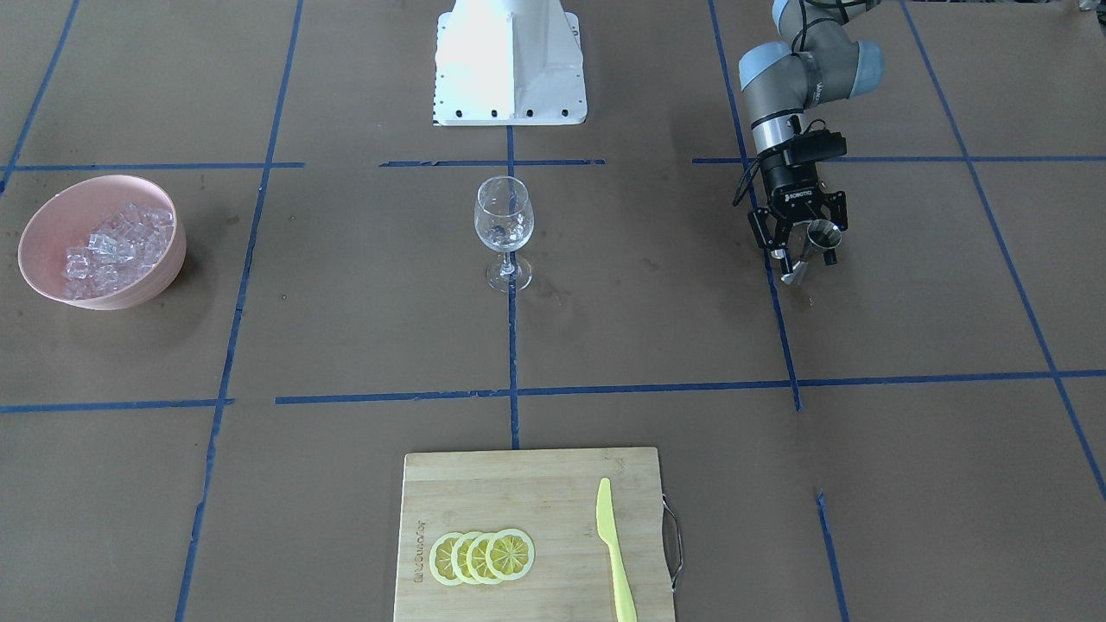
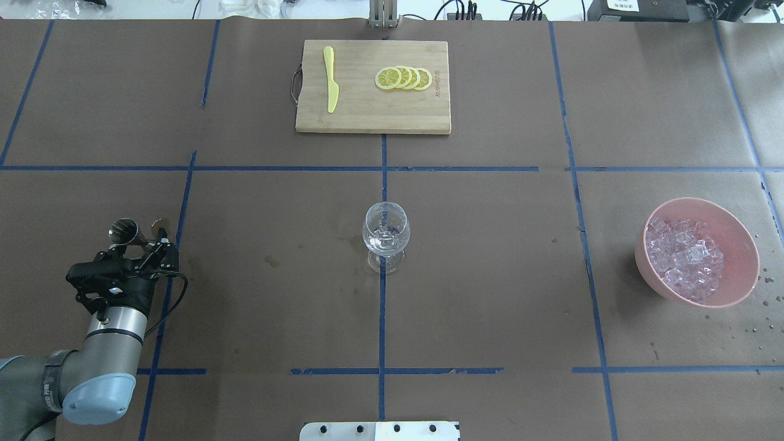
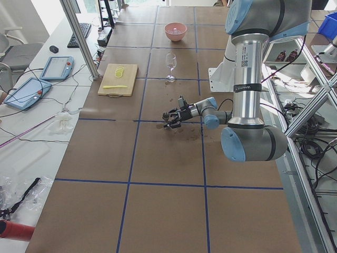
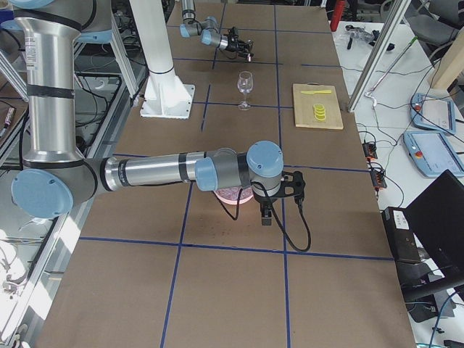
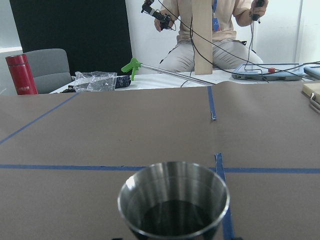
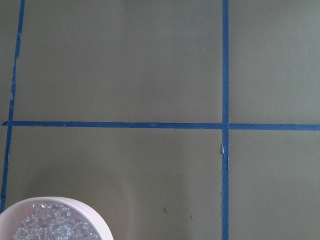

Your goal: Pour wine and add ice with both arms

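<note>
My left gripper is closing on a steel jigger, low over the table on my left side. The jigger's cup is empty. The clear stemmed glass stands upright at the table's centre, well apart from both arms. Ice is heaped in a pink bowl. My right gripper hangs above that bowl; it is open.
A wooden cutting board at the far edge carries lemon slices and a yellow plastic knife. The white pedestal stands at my base. A seated person is beyond the table.
</note>
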You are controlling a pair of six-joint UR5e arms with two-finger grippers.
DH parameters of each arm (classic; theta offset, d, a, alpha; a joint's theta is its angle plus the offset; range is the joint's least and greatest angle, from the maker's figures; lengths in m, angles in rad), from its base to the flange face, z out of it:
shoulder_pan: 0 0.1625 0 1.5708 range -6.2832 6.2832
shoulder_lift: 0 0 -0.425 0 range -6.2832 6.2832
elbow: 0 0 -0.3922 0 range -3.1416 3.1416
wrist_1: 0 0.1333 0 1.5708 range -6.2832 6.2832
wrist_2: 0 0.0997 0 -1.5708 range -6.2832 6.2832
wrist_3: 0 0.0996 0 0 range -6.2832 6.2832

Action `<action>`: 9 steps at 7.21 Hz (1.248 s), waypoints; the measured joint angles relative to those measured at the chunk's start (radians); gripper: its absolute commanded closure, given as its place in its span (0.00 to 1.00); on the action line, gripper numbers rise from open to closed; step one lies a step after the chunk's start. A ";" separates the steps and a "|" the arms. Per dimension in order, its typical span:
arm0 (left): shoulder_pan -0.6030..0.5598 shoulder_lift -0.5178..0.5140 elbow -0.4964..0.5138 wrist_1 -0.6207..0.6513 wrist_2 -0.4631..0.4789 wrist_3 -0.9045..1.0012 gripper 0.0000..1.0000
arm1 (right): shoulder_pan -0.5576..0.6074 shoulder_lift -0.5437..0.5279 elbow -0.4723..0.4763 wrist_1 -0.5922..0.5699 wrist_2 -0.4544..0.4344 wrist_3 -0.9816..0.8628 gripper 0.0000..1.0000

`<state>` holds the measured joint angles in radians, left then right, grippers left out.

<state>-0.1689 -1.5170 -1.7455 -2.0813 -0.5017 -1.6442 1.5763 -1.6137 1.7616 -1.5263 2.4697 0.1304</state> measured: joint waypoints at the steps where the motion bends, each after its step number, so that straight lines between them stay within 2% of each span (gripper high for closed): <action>1: -0.001 -0.002 0.001 0.000 -0.001 0.000 0.82 | -0.001 0.000 0.001 0.000 0.000 0.000 0.00; 2: -0.003 -0.003 0.001 0.000 -0.001 0.000 1.00 | -0.001 0.000 0.001 0.000 0.000 0.000 0.00; 5: -0.026 -0.002 -0.016 -0.002 -0.003 0.003 1.00 | -0.001 -0.002 0.014 -0.003 0.003 0.001 0.00; 9: -0.083 -0.031 -0.130 -0.011 -0.004 0.096 1.00 | -0.023 -0.002 0.045 -0.001 0.006 0.057 0.00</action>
<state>-0.2515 -1.5484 -1.8755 -2.0927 -0.5057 -1.5480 1.5534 -1.6158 1.8070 -1.5271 2.4756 0.1875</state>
